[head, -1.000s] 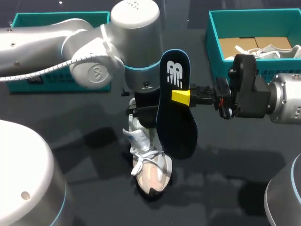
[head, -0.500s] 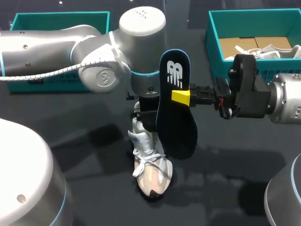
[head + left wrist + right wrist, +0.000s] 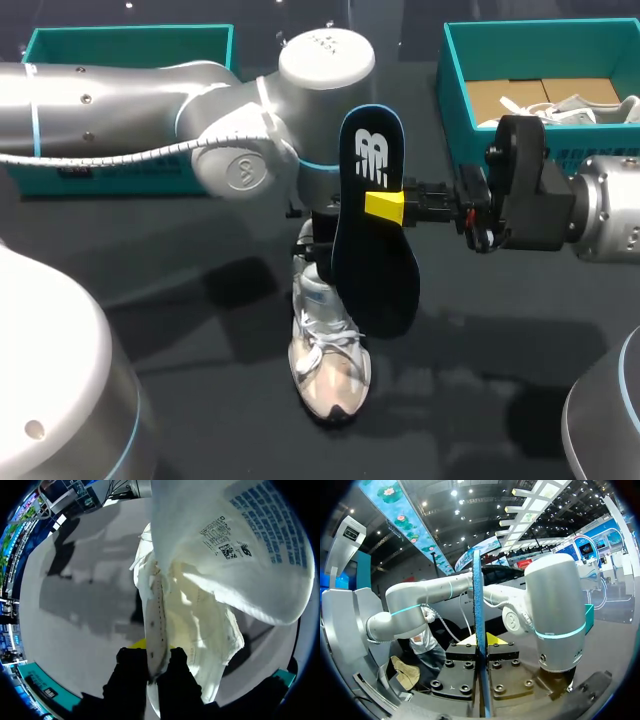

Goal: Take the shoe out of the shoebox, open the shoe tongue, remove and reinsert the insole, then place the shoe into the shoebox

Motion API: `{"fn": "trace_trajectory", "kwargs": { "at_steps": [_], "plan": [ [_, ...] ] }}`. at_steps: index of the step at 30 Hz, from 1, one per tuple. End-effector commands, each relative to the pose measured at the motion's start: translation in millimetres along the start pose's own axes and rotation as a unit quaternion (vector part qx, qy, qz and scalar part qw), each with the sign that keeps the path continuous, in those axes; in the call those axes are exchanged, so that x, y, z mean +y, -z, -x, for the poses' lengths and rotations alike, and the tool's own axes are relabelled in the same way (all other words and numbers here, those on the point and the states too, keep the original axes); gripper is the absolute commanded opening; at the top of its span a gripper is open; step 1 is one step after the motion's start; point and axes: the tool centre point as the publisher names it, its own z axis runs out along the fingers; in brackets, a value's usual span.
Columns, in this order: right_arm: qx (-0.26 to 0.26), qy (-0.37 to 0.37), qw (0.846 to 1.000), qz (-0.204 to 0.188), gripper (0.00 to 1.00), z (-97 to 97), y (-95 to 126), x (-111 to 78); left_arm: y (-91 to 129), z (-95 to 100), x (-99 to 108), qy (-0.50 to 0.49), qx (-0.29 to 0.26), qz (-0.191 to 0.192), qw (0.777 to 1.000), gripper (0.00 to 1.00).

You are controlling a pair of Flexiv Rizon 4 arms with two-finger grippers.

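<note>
While the shoe (image 3: 328, 365) lies flat on the table (image 3: 180, 340), toe toward us and heel tucked under our left arm (image 3: 240, 160), we note the following.

Head view:
- Our right gripper (image 3: 385, 207) is clamped on the insole (image 3: 372, 230) at about mid-length. It holds the insole upright, above the shoe and just to the side nearest our right arm.
- The insole's long axis runs near vertical, logo end up and broader end down. That lower end hangs just over the shoe's laces.
- The shoe's long axis runs flat, heel to toe, so the two axes stand roughly square to each other.
- Our left gripper is mostly hidden behind the insole, at the shoe's mouth.
- The shoebox (image 3: 455, 60) stands well apart from the shoe, behind it and off toward our right arm.

Left wrist view:
- Our left gripper (image 3: 151, 655) is pinched closed on the shoe's eyelet strip (image 3: 156, 605), one finger on each side.
- The tongue (image 3: 235, 555) is folded out ahead of the fingers, label side showing.

Right wrist view:
- The insole shows edge-on, gripped between the closed fingers of our right gripper (image 3: 481, 647) and rising straight ahead of it.
- The shoe does not show in this view.

Our judgement: the left arm is the nearer one to act. The right arm's later move turns on tipping the insole's broad end into the mouth and on toward the toe, while the left holds the shoe open.
</note>
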Motion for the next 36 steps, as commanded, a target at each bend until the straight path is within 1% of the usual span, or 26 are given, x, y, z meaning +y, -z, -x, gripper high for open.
{"fn": "trace_trajectory", "kwargs": {
  "at_steps": [1,8,15,16,17,20,21,23,24,27,29,36],
  "plan": [
    [-0.004,0.0,1.0,0.0,0.0,-2.3,-3,0.7,-5,4.7,0,-0.003,0.002,0.001,1.0,0.0],
    [-0.004,0.0,1.0,0.0,0.0,-2.3,-3,0.7,-9,8.1,-2,-0.011,-0.001,0.002,1.0,0.0],
    [-0.004,0.0,1.0,0.0,0.0,-2.3,-3,0.7,-11,9.3,-3,-0.019,-0.004,0.012,1.0,0.0],
    [-0.004,0.0,1.0,0.0,0.0,-2.3,-3,0.7,-11,9.4,-3,-0.019,-0.005,0.014,1.0,0.3],
    [-0.004,0.0,1.0,0.0,0.0,-2.3,-3,0.7,-11,9.6,-3,-0.019,-0.006,0.015,1.0,0.4],
    [-0.004,0.0,1.0,0.0,0.0,-2.3,-3,0.7,-9,9.8,-2,-0.015,-0.009,0.015,1.0,0.43],
    [-0.004,0.0,1.0,0.0,0.0,-2.3,-3,0.7,-7,9.2,-2,-0.014,-0.012,0.014,1.0,0.47],
    [-0.004,0.0,1.0,0.0,0.0,-2.3,-3,0.7,-3,8.3,-2,-0.009,-0.023,0.012,1.0,0.85],
    [-0.004,0.0,1.0,0.0,0.0,-2.3,-3,0.7,0,8.1,-2,-0.007,-0.028,0.008,1.0,1.0],
    [-0.004,0.0,1.0,0.0,0.0,-2.3,-3,0.7,12,8.2,-2,-0.002,-0.049,0.008,0.999,1.0],
    [-0.004,0.0,1.0,0.0,0.0,-2.3,-3,0.7,25,9.0,-1,0.002,-0.073,0.011,0.997,1.0],
    [-0.004,0.0,1.0,0.0,0.0,-2.3,-3,0.7,87,10.3,0,0.014,-0.189,0.015,0.982,1.0]
  ]
}}
